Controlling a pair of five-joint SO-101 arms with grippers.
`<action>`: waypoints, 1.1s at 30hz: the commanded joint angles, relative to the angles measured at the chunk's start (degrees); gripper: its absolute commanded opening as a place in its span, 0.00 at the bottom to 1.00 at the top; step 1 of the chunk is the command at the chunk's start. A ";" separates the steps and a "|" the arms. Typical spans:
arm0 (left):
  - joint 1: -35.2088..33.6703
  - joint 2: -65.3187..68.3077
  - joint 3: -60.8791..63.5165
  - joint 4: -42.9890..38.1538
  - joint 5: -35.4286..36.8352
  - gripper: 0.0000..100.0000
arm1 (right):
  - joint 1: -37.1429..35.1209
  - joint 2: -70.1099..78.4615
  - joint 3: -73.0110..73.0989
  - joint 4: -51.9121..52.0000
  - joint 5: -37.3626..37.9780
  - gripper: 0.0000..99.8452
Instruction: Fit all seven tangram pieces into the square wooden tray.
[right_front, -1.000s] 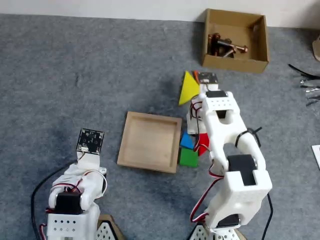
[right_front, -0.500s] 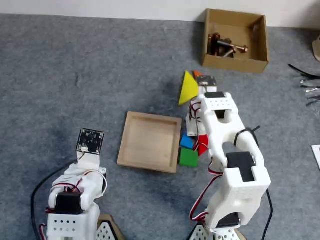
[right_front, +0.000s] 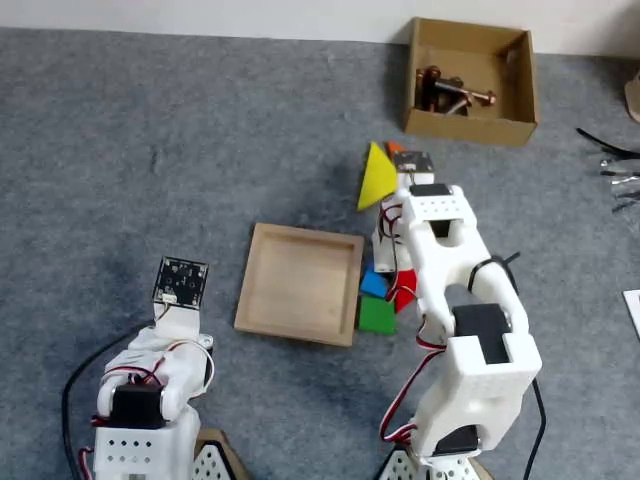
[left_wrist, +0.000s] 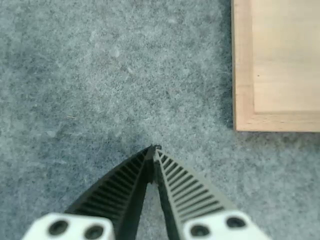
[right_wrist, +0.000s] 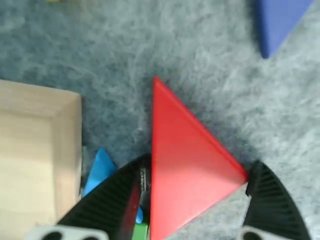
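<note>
Grey carpeted worktop (right_front: 150, 150) carries the tray (right_front: 300, 283), with no pieces in it. Right gripper (right_wrist: 200, 166) is released, one jaw each side of the red triangle (right_wrist: 180, 150) lying beside the tray. Left gripper (left_wrist: 154, 150) is clenched on nothing, near the tray's corner.

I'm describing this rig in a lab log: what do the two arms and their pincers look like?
The left arm and right arm have white shells, black servo blocks and red wires. Each wrist carries a black camera board. The left pincer is black with ribbed inner faces; the right pincer is black too.
</note>
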 joint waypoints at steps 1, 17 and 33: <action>-0.57 -0.31 1.10 0.18 -0.53 0.01 | 0.75 -0.04 -0.40 -0.22 -0.09 0.29; -0.57 -0.31 1.10 0.18 -0.53 0.01 | 0.84 -0.04 -0.57 -0.31 -0.09 0.24; -0.57 -0.31 1.10 0.18 -0.53 0.01 | 0.57 -2.15 -4.79 5.49 -0.53 0.24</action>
